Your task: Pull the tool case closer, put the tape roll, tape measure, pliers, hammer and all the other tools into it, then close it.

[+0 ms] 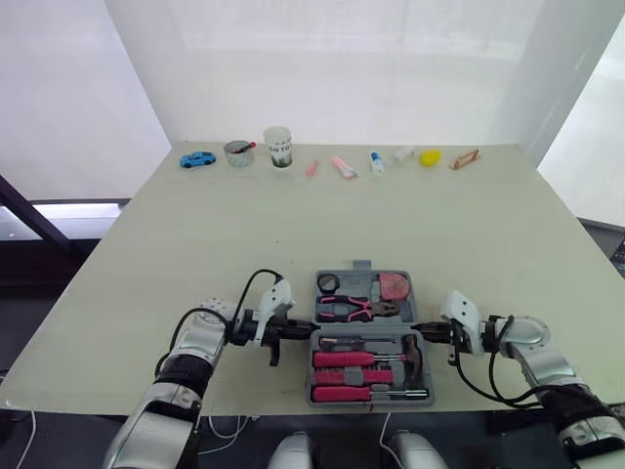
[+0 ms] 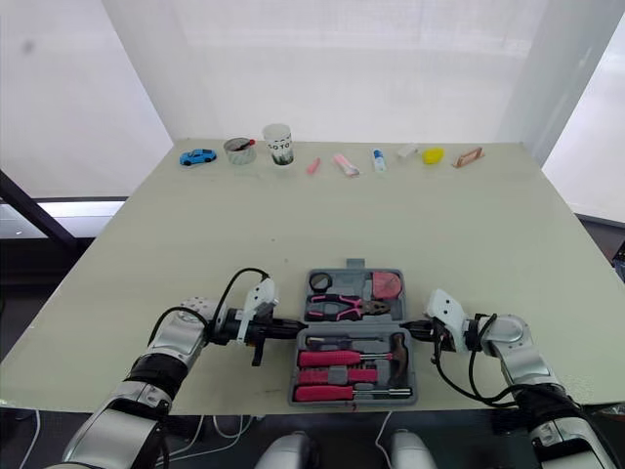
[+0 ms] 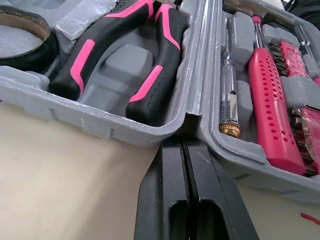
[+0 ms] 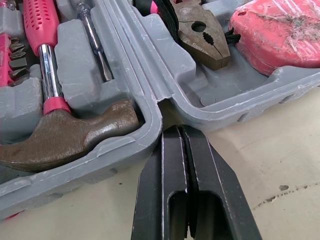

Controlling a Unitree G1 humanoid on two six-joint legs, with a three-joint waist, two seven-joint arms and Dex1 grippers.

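Left gripper, its two black fingers pressed flat together and holding nothing, points its tips into the notch at the hinge on the left side of the open tool case. Opposite, the right gripper is likewise closed and empty, aimed at the same hinge notch from the right. Both forearms lie low over the counter, reaching inward toward each other with the case between them.

The grey case sits near the robot's edge of the counter, both halves laid open. The far half carries the tape roll, the pliers and the pink tape measure. The near half carries the hammer, pink-handled screwdrivers and a slim tester screwdriver.

Well apart, along the counter's far edge, stand a blue toy car, a white cup, a yellow object and other small items.
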